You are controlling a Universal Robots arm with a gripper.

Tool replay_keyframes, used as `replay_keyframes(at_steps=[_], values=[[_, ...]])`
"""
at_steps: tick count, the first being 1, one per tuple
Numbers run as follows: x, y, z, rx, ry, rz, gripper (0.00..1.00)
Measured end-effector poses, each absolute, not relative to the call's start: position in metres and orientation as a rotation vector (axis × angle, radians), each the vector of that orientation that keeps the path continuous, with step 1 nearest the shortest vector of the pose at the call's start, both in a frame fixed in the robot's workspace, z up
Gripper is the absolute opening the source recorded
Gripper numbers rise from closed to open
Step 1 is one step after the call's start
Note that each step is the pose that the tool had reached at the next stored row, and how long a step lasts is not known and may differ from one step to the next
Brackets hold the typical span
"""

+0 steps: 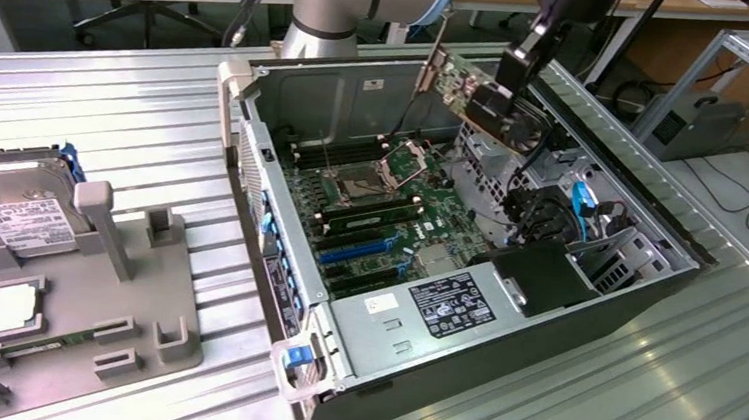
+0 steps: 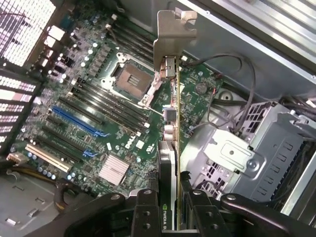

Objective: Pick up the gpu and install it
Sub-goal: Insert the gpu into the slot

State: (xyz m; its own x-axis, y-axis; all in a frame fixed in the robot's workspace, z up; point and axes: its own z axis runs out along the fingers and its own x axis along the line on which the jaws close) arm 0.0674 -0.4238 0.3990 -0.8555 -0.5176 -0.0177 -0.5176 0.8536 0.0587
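The claw [image 1: 493,107] pinches the gpu [image 1: 459,76] at one end, its bracket [image 2: 175,34] at the far end. The card hangs tilted inside the open case [image 1: 344,92], above the motherboard [image 1: 375,205].

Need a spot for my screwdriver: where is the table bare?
Bare table at the exterior view's upper left, bordered by the grey fixture and the case, and at its lower right. Crowded: inside the case, where the gripper holds the gpu.
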Motion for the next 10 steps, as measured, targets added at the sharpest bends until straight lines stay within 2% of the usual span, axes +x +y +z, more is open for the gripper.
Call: replay_keyframes(at_steps=[10], values=[[0.0674,-0.4208,0.3956,-1.087,2.951,0.092,0.27]])
